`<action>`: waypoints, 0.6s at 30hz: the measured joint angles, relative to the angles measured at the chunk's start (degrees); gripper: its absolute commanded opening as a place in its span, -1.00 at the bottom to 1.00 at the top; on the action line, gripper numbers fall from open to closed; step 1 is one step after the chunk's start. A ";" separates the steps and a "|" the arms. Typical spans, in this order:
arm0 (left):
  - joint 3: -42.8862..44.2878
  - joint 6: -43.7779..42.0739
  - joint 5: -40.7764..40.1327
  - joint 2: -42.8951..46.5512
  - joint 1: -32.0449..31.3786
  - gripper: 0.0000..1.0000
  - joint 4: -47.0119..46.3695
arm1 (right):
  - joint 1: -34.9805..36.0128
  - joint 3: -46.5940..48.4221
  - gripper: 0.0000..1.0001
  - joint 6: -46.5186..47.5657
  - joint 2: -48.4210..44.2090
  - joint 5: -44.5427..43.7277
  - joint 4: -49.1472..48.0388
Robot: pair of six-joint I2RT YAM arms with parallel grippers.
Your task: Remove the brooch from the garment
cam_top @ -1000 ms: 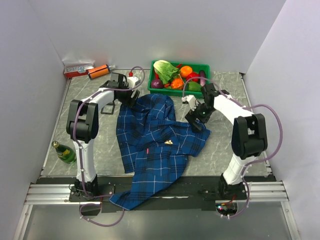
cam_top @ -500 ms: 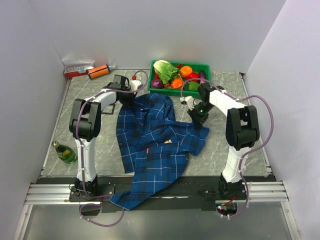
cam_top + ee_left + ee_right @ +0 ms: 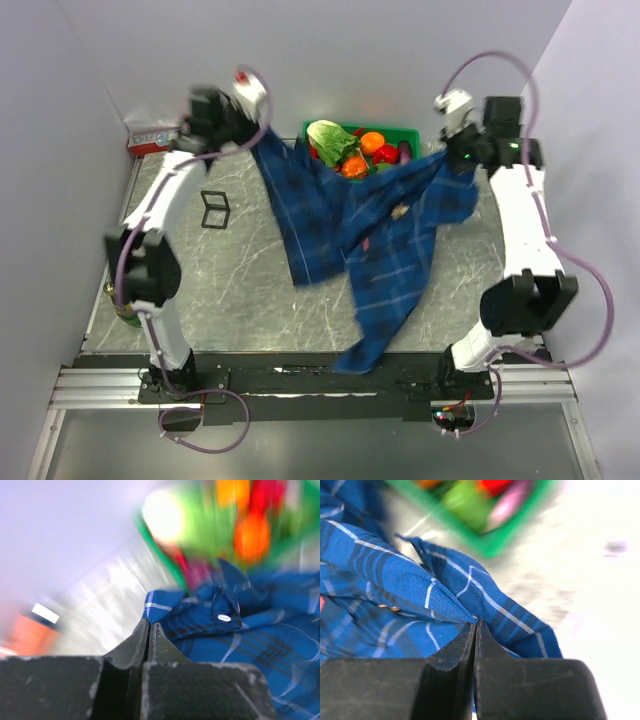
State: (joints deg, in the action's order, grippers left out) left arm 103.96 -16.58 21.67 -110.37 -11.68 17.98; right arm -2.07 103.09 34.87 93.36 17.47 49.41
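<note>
The garment (image 3: 390, 250), a navy plaid shirt, hangs stretched between my two raised arms, its lower end trailing to the table's front edge. The left gripper (image 3: 248, 128) is shut on one upper corner, and the left wrist view shows its jaws (image 3: 149, 623) pressed together on a fold of the shirt (image 3: 260, 645). My right gripper (image 3: 456, 160) is shut on the opposite edge, its jaws (image 3: 475, 623) pinching the cloth (image 3: 385, 575). The brooch (image 3: 400, 211) is a tiny gold speck on the hanging front, also glinting as the brooch (image 3: 390, 608) in the right wrist view.
A green bin (image 3: 410, 133) of vegetables stands at the back, just behind the lifted shirt. A small black frame (image 3: 213, 208) lies on the table at left. A red-and-white box (image 3: 150, 138) sits in the back left corner, and a green bottle (image 3: 124, 314) at the left edge.
Both grippers closed on the shirt's edges, then rose and swung back and apart. The shirt went from lying flat on the table to hanging between them.
</note>
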 measured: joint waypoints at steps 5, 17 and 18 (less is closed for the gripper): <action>6.62 2.38 0.17 12.15 4.09 -0.98 -7.26 | -0.74 0.20 -1.00 -0.57 -8.50 -2.12 -5.40; -16.26 -0.59 5.20 33.27 6.29 -0.98 -3.50 | -4.33 -28.22 -0.94 2.12 -26.71 -6.03 -10.97; -19.34 -0.96 6.27 33.31 6.29 -0.96 -2.14 | -4.59 -30.71 -0.84 2.80 -26.32 -5.90 -10.73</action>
State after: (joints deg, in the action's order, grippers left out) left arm 84.62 -17.54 27.94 -77.06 -5.39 15.84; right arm -6.66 72.38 37.67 67.05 11.57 38.68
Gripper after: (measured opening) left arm 0.023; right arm 0.009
